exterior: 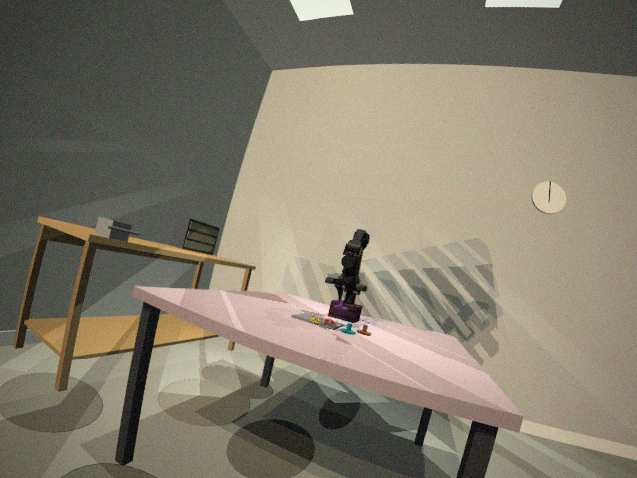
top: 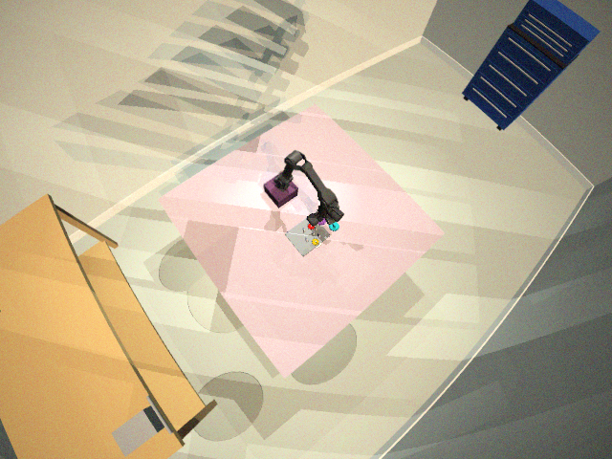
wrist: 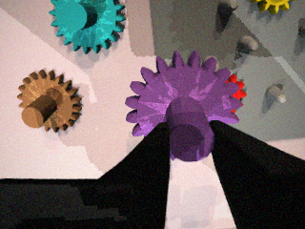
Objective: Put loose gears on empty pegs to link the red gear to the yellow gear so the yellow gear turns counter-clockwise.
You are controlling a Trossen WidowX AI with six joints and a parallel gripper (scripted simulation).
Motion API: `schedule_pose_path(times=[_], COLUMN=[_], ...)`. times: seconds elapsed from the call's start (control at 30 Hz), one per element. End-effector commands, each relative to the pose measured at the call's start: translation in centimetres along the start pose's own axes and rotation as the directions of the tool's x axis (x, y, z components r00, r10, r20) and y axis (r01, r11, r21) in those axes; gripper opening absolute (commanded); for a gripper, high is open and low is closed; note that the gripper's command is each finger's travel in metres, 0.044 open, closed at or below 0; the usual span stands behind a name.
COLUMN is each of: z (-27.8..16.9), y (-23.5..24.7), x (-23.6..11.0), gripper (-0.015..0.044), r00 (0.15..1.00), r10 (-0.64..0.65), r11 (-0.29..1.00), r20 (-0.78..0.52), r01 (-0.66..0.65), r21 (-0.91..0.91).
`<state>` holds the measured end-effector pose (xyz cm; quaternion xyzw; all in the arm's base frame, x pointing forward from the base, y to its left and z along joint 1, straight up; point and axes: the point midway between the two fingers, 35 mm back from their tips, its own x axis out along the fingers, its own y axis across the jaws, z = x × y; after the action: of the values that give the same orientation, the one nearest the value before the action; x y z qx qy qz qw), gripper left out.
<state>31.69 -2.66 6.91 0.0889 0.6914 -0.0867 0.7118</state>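
My gripper (wrist: 188,130) is shut on the handle of the purple gear (wrist: 183,91) (top: 322,221) and holds it above the edge of the grey board (top: 302,248) (wrist: 267,126). In the wrist view the purple gear partly hides the red gear (wrist: 236,93) (top: 311,227) (exterior: 329,321). The yellow gear (top: 315,242) (exterior: 315,320) (wrist: 275,5) sits on the board. Short pegs, such as one peg (wrist: 275,93) and another peg (wrist: 247,44), stand empty. The teal gear (wrist: 86,21) (top: 334,226) (exterior: 349,329) and the brown gear (wrist: 50,102) (exterior: 364,330) stand on the table beside the board.
The arm's purple base (top: 280,191) (exterior: 344,311) stands on the pink table (top: 276,316) (exterior: 401,367). The teal and brown gears have upright handles beside the board. A wooden bench (top: 54,316) and a blue cabinet (top: 523,64) stand away from the table.
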Motion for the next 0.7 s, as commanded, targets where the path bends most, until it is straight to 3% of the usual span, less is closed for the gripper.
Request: schedule_pose_path(times=[0.0, 0.67], z=[0.5, 2.2], y=[-0.8, -5.5], x=[0.3, 2.3], gripper=[0.0, 0.0], r00=[1.0, 1.0], r10=[-0.001, -0.006], r11=[1.0, 1.0], r20=[0.005, 0.01], r01=[0.001, 0.006], r21=[-0.006, -0.027])
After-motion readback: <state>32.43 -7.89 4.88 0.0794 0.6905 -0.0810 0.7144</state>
